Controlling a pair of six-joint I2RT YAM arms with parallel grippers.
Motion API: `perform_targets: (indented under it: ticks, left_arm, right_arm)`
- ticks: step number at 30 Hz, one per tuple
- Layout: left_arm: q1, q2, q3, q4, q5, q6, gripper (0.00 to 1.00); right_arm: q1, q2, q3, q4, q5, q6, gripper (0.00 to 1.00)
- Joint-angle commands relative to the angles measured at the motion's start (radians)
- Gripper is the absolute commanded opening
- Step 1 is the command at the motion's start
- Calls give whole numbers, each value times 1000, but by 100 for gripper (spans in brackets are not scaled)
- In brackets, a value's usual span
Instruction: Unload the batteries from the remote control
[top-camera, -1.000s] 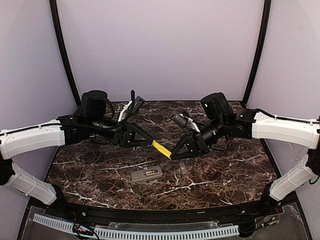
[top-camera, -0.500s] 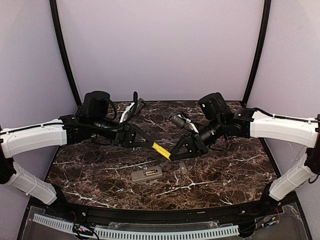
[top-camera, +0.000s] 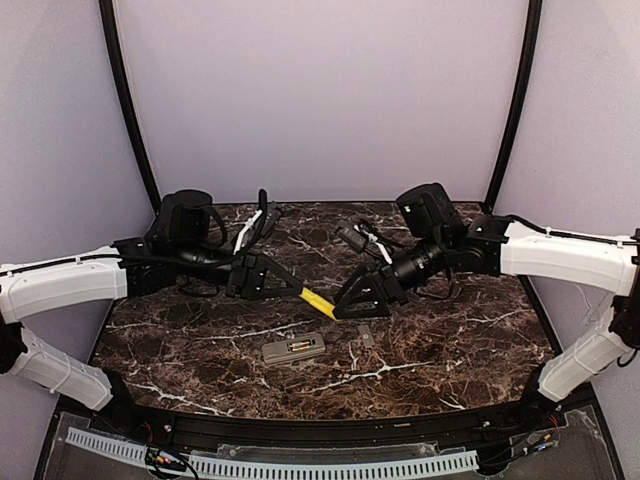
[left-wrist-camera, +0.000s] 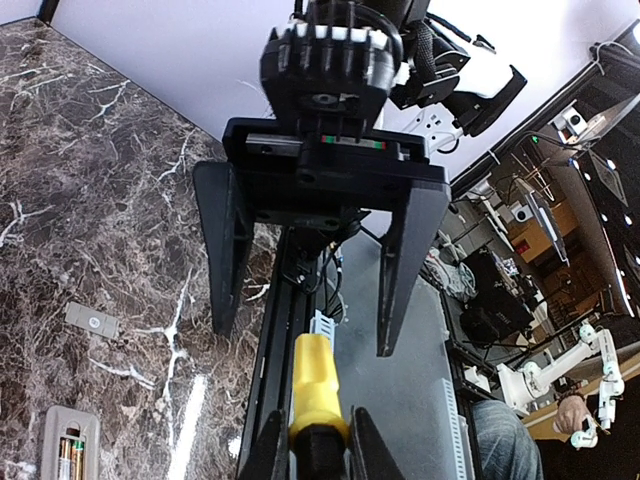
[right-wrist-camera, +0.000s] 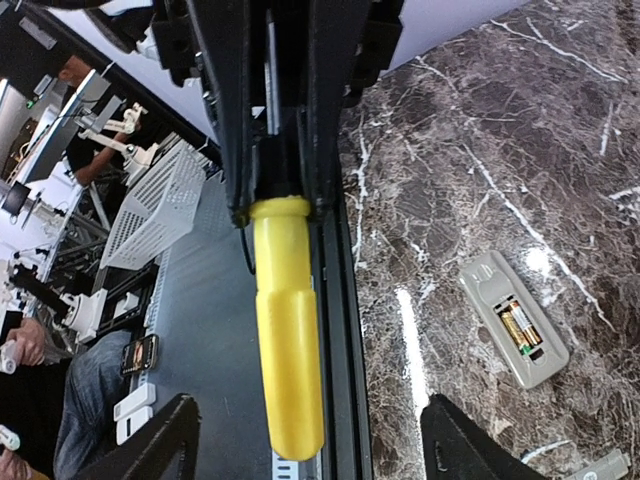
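Left jaws: clamped on the black part of the yellow-handled screwdriver (left-wrist-camera: 315, 385), just past where the yellow grip ends. The handle points away from them toward the right arm.

Right jaws: apart, one finger either side of the handle's free end. In the right wrist view neither touches it.

The tool is held in the air between the two arms, above the dark brown, white-veined marble bench (top-camera: 450, 340).

The slim flat grey-beige plastic remote control (top-camera: 293, 349) lies flat on the bench, nearer the arm bases than the screwdriver and apart from both jaws. Its battery bay faces up, uncovered. The two slim cylindrical batteries (right-wrist-camera: 518, 327) sit side by side in the bay.

A small flat grey rectangular cover (top-camera: 365, 338) lies on the bench to the right of the remote, not touching it.
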Motion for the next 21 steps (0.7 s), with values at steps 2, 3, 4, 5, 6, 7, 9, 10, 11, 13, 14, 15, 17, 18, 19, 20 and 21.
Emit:
perform_targets:
  ticks: [2,3,4,5,6,7,9,10,11,13,14,15,17,18,19,20,21]
  left_arm:
    - [0,-43,-35,66,-51,-25,0]
    - [1,-45,-37,78,-64,-31,0]
    - [0,-49,-41,83,-69,-35,0]
    - [1,-50,-42,95,-80,-42,0]
    - [1,-52,-43,99,-86,-45,0]
    - [2,-54,-43,108,-100,-51,0]
    - [5,-56,-44,123,-123,-62,0]
    - [5,-57,-44,133,-142,-67,0]
    - [8,-56,-44,141,-148,-80,0]
    - [13,-53,-45,177,-151,-108,0]
    - [16,-52,-44,206,-149,-128,0]
    - [16,-47,-44,222,-148,-138,0]
    - [17,-35,-40,265,-145,-170,0]
    - [18,-27,-41,297,-142,-195,0]
    - [17,-22,-44,319,-140,-210,0]
    - [18,-9,-45,364,-135,-240,0]
    - [17,-4,-46,383,-132,-254,0]
  right_arm:
    - [-2,-52,-14,125,141,64,85]
    - [-4,-61,-27,161,153,86,87]
    - [-9,-73,-43,197,166,110,92]
    - [-11,-84,-58,237,183,135,96]
    - [-14,-95,-76,278,202,161,97]
    - [-16,-109,-94,310,226,193,98]
    - [-21,-138,-141,409,276,259,98]
    - [-21,-155,-163,465,294,297,98]
    - [-21,-171,-191,516,313,333,98]
    - [-21,-197,-236,618,350,410,97]
    - [-21,-206,-252,654,365,441,97]
    - [-21,-211,-264,693,375,470,97]
    - [-21,-218,-285,747,385,526,96]
    - [-20,-218,-295,776,386,552,95]
    - [-19,-217,-303,801,381,574,95]
    - [-18,-212,-310,834,372,597,95]
    - [-17,-203,-314,861,364,618,95]
